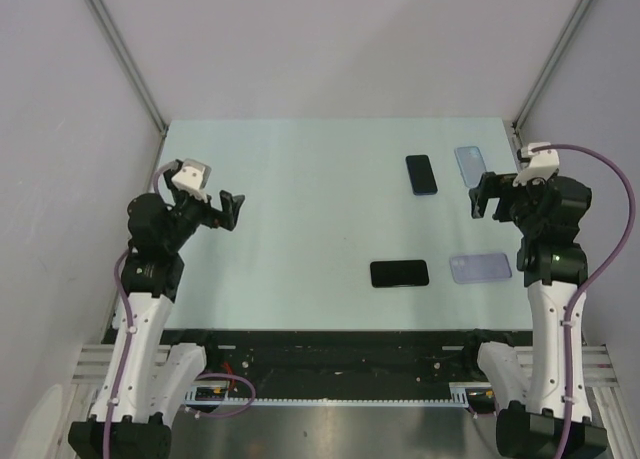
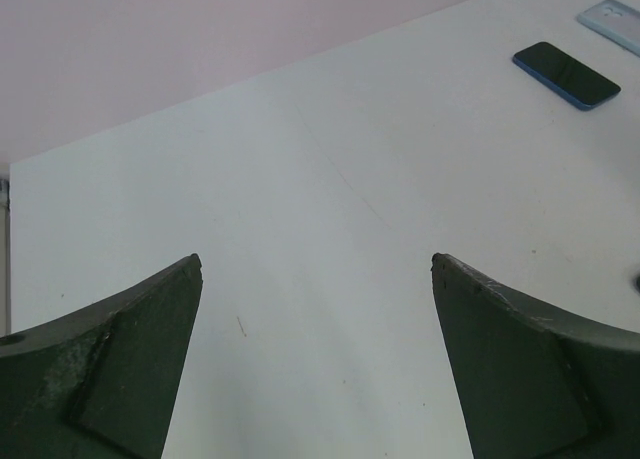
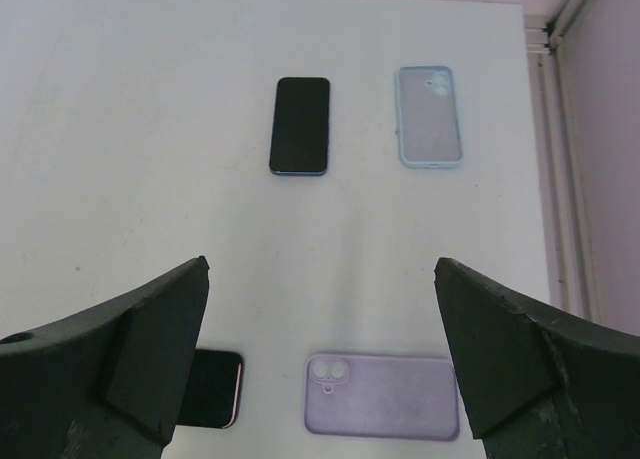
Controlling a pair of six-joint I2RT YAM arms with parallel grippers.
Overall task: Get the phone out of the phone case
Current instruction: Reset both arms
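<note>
A phone with a blue rim (image 1: 421, 174) (image 3: 300, 125) (image 2: 566, 75) lies screen up at the far right of the table. Just to its right lies an empty light blue case (image 1: 469, 165) (image 3: 430, 116) (image 2: 615, 21). Nearer the front lies a second black phone with a pink edge (image 1: 399, 273) (image 3: 210, 388), and an empty lilac case (image 1: 480, 268) (image 3: 382, 396) lies to its right. My right gripper (image 1: 481, 195) (image 3: 322, 269) hangs open above these, holding nothing. Over at the left side my left gripper (image 1: 232, 211) (image 2: 317, 264) is open and empty too.
The pale green table (image 1: 300, 239) is closed in by white walls with metal posts at the back corners (image 1: 160, 124). Its front edge (image 1: 330, 331) runs just ahead of the arm bases.
</note>
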